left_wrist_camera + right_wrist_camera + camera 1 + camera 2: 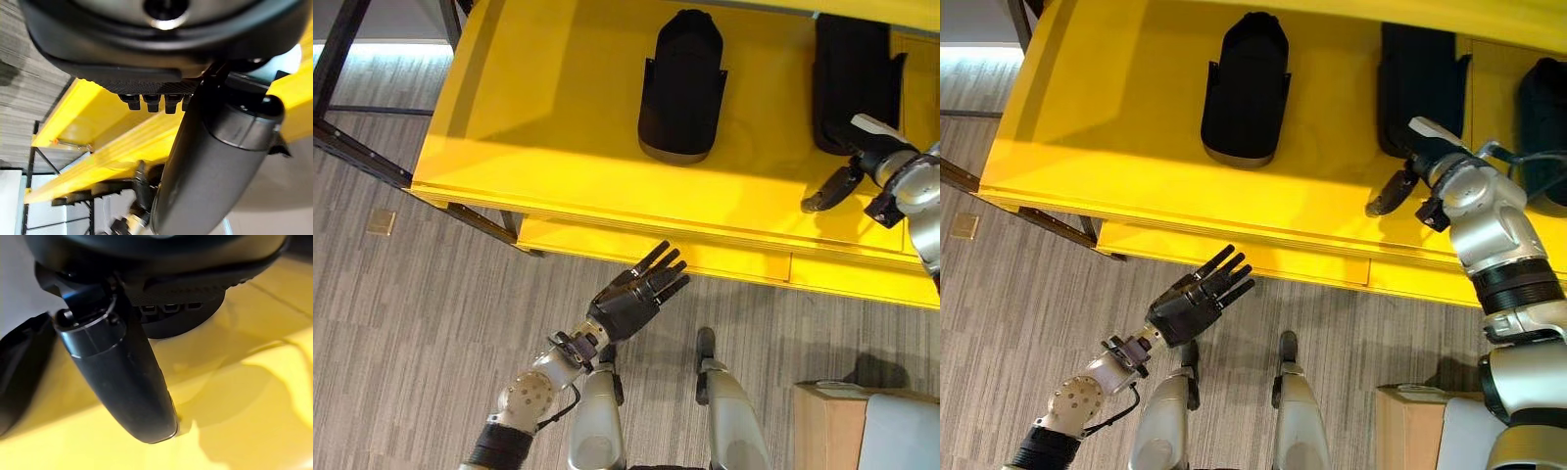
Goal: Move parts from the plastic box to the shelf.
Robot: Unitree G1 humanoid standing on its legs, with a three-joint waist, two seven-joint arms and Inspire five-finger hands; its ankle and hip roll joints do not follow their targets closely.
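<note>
Three black moulded parts lie on the flat yellow shelf (1116, 147): a boot-shaped black part (1246, 90) towards the robot's left, a second black part (1420, 83) beside it to the right, and a third black part (1540, 108) at the right edge of the right eye view. All three lie flat on the shelf surface, apart from one another. The right hand (1430, 157) is at the near end of the second black part, its thumb (1386, 196) stretched down over the bare yellow surface; its fingers are hidden against the part, so I cannot tell whether they are curled on it or loose. In the right wrist view the thumb hangs over bare yellow shelf with a dark part beside it. The left hand (631, 299) hovers below the shelf's front edge over the grey striped carpet floor (440, 323), fingers straight and spread, holding nothing. A brown cardboard box (827, 426) stands on the floor at the robot's lower right, with a pale grey panel (901, 431) just beside it
</note>
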